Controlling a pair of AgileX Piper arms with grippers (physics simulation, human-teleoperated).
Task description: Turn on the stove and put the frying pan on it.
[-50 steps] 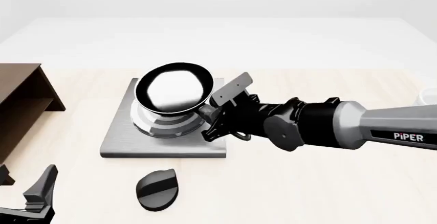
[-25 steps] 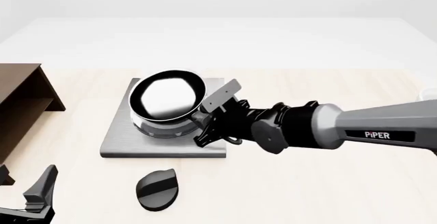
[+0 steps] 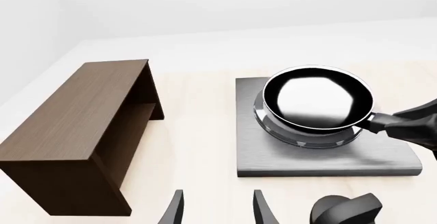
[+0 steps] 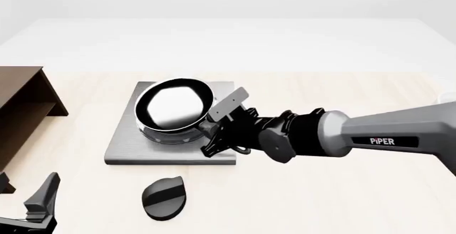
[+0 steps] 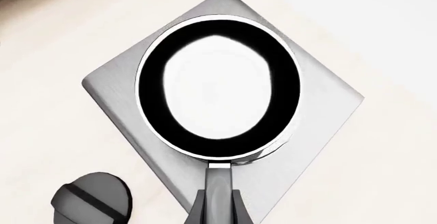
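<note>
The black frying pan [image 4: 173, 107] is over the ring burner of the grey square stove [image 4: 121, 149], very low; I cannot tell if it touches. My right gripper [image 4: 213, 130] is shut on the pan's handle [image 5: 219, 191] at the plate's right edge. The pan [image 5: 218, 88] is centred on the stove [image 5: 324, 106] in the right wrist view. The black oval knob [image 4: 164, 196] lies on the table in front of the stove. My left gripper [image 4: 39, 202] is open and empty at the near left; its fingers [image 3: 174, 211] point toward the stove [image 3: 328, 162] and pan [image 3: 318, 101].
A brown wooden shelf [image 4: 21, 111] stands at the left edge, also in the left wrist view [image 3: 82, 132]. The knob [image 3: 345, 211] lies close to my left gripper's right side. The right arm [image 4: 385, 138] stretches across the table's right half.
The right gripper has lowered the pan onto the burner area and shifted it slightly left and nearer. The left arm and the knob have not moved.
</note>
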